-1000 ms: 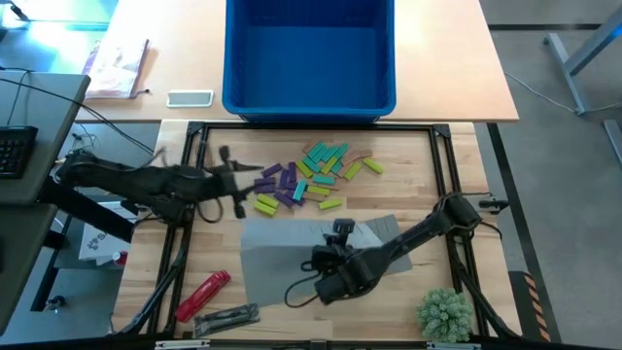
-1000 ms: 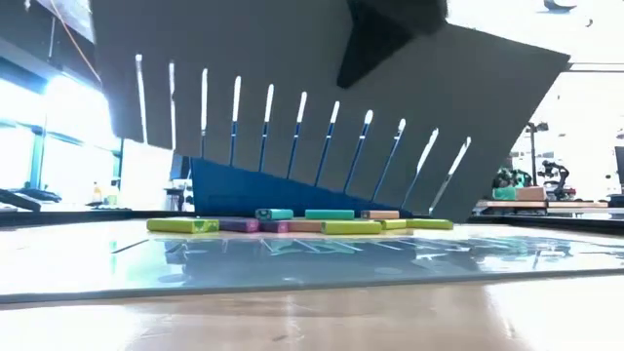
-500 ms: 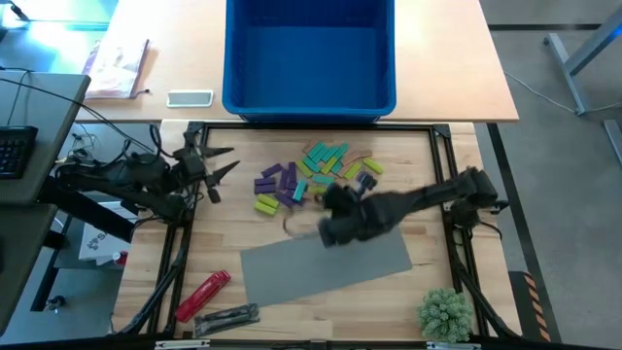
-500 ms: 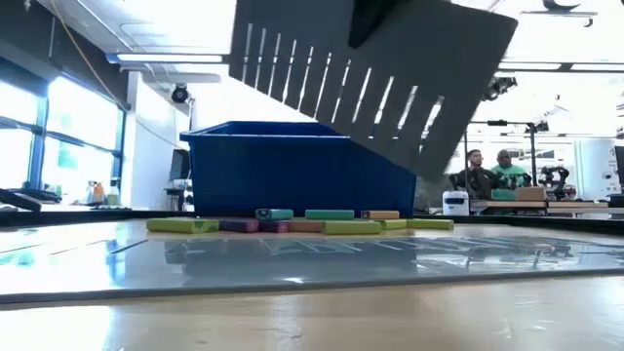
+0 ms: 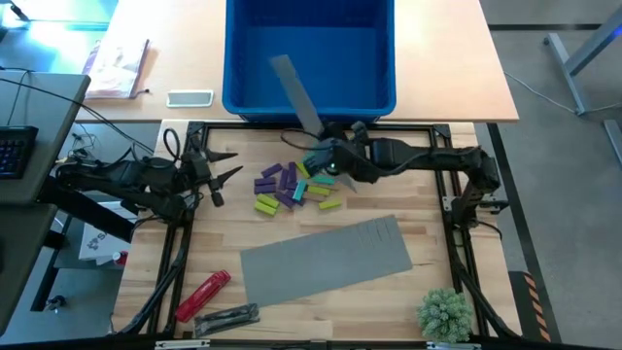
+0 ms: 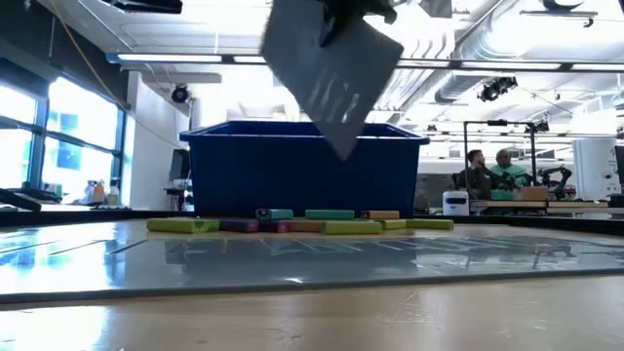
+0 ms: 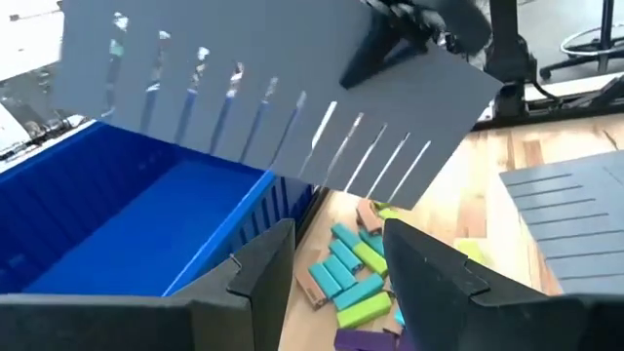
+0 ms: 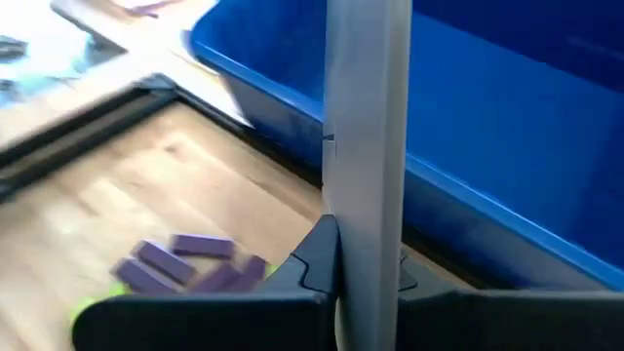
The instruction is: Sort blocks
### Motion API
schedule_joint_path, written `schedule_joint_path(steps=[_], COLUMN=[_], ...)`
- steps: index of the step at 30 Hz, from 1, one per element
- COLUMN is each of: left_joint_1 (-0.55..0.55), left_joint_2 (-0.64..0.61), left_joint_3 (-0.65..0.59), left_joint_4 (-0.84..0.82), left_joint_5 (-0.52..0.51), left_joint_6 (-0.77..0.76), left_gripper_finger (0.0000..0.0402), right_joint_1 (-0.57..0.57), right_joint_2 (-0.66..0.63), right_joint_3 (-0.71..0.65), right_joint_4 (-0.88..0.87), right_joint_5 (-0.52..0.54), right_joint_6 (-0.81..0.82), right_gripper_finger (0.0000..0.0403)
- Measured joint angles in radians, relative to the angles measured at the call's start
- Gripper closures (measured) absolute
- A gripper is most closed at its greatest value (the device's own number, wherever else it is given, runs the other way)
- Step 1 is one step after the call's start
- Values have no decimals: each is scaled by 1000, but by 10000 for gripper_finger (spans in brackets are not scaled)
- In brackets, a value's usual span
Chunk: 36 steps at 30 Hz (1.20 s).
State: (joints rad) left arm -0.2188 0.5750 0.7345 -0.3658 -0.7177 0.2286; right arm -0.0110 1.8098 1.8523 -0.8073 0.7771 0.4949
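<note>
Since half a second ago the slotted grey mat [image 5: 296, 92] has swung up from the middle of the frame toward the top, and now hangs edge-on over the near rim of the blue bin [image 5: 309, 99], while the blocks [image 5: 296, 182] have not shifted — they lie in a loose cluster of purple, lime, teal and tan just above the centre of the high view, on the bare wood between the bin and a second grey mat [image 5: 326, 261] lying flat lower down. The right gripper [image 5: 333, 157] sits right over the upper edge of that cluster with its fingers clamped tight on the raised mat's upper edge; carrying it tilted and high looks like a way to clear it from the work area, perhaps into the bin, before any sorting begins. The left gripper [image 5: 218, 167] waits at centre-left with its fingers parted around nothing, well apart from the blocks. The high view shows the mat only as a thin strip; the left wrist view shows its broad face and cut slots, and the right wrist view shows the pinch itself.
</note>
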Motion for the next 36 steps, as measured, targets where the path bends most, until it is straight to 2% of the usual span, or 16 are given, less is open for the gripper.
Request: schedule_joint_path(steps=[2,5,9,12,16,20,24,30,36], left_joint_1=[0,0,0,0,2,3,2,2,2], left_joint_2=[0,-20,-64,-107,-132,-103,-33,45,76], left_joint_3=[0,-1,-9,-59,-134,-165,-160,-159,-159], left_joint_4=[-17,-24,7,133,364,577,706,784,793], left_joint_5=[10,78,212,322,463,618,741,777,789], left_joint_6=[-10,-19,-26,-15,-15,-43,-70,-56,24], left_gripper_finger=[257,257,257,256,256,255,243,206,192], right_joint_1=[2,27,83,134,207,258,280,295,302], right_joint_2=[-5,-38,-109,-150,-181,-183,-182,-181,-181], right_joint_3=[0,0,0,0,0,0,0,0,0], right_joint_4=[51,125,203,271,407,519,570,663,838], right_joint_5=[-48,-108,-110,-159,-296,-423,-499,-551,-600], right_joint_6=[-46,-126,-233,-339,-495,-594,-633,-693,-854], right_gripper_finger=[403,403,403,403,403,403,403,403,403])
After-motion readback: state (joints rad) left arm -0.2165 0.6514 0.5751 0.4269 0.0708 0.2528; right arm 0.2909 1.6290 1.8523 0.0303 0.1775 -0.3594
